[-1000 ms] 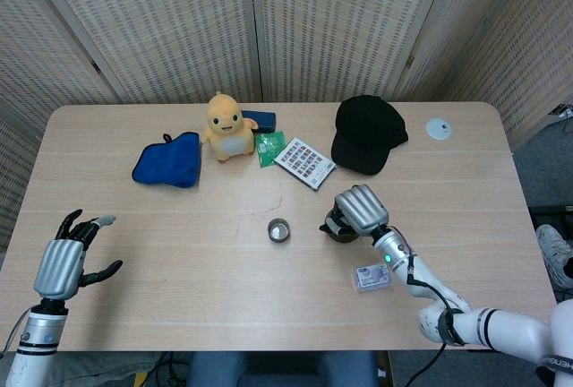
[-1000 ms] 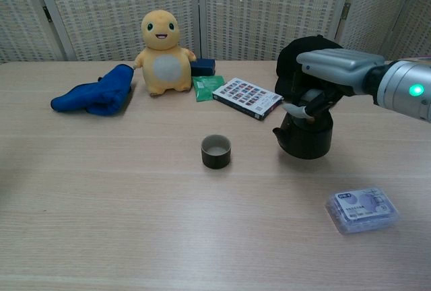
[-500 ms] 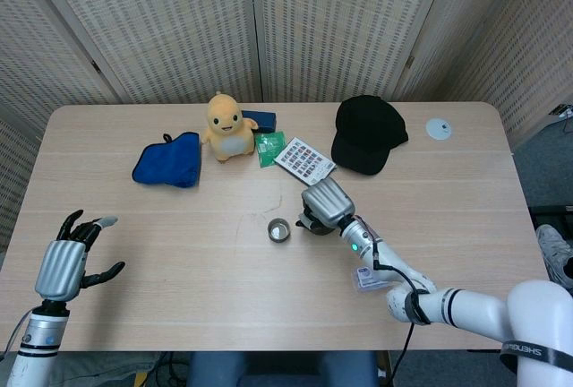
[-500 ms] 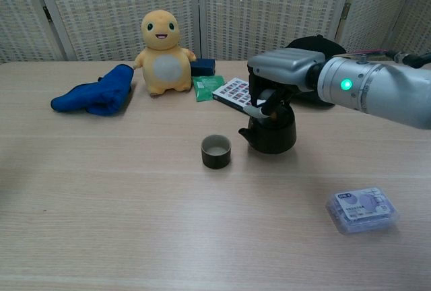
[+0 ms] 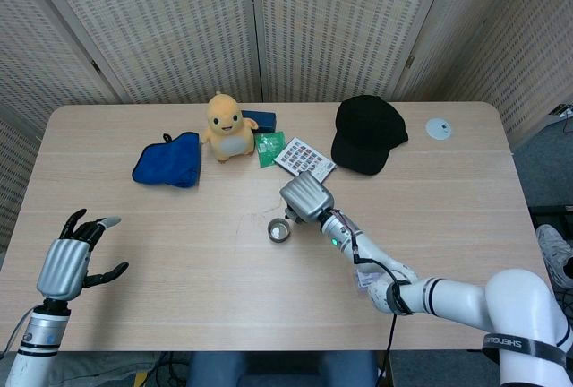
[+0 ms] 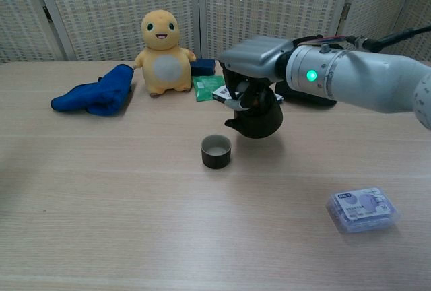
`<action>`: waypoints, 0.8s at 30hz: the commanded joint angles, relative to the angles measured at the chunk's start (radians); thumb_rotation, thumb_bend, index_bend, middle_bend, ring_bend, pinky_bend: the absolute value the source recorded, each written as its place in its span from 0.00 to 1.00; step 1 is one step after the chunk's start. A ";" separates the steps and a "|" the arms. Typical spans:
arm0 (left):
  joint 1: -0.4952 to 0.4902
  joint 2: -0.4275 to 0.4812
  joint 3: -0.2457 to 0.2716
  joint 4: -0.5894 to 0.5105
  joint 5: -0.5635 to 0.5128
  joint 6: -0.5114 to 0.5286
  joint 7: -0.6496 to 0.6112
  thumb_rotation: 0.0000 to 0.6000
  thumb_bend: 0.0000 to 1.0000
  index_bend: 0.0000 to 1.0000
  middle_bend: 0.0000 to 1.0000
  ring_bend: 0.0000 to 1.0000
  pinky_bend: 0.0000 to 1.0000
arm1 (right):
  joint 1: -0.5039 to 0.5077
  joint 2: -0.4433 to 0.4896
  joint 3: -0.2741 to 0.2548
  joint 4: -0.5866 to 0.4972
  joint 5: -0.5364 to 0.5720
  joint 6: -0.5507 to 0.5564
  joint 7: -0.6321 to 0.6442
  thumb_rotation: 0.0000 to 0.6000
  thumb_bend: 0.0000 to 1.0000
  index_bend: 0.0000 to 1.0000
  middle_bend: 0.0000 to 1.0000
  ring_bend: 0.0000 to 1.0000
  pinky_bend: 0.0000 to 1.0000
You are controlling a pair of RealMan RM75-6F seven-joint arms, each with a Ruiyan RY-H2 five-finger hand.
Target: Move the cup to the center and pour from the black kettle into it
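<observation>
A small dark cup (image 5: 279,230) (image 6: 216,151) stands upright near the middle of the table. My right hand (image 5: 306,198) (image 6: 253,62) grips the black kettle (image 6: 254,114) from above and holds it lifted just right of and above the cup, spout toward the cup. In the head view the hand hides nearly all of the kettle. My left hand (image 5: 70,258) hovers at the table's near left corner, fingers spread, holding nothing; the chest view does not show it.
Along the back lie a blue cloth (image 5: 168,159), a yellow plush toy (image 5: 227,125), a green packet (image 5: 268,148), a patterned card box (image 5: 304,160) and a black cap (image 5: 368,133). A small clear plastic box (image 6: 363,209) sits near right. A white disc (image 5: 438,128) lies far right.
My right hand has carried the kettle leftward from the right side, ending beside the cup. The left hand barely moved.
</observation>
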 commanded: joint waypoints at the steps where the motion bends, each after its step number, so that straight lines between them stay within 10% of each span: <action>1: 0.002 0.002 0.002 -0.009 -0.009 -0.007 0.010 0.00 0.02 0.23 0.29 0.31 0.07 | 0.016 -0.004 -0.001 -0.003 0.017 -0.004 -0.018 0.82 0.44 1.00 1.00 0.99 0.54; 24: 0.001 -0.004 0.023 -0.010 0.020 -0.012 0.064 0.00 0.02 0.23 0.29 0.31 0.07 | 0.089 -0.030 -0.053 0.001 0.040 0.015 -0.148 0.83 0.44 1.00 1.00 0.99 0.57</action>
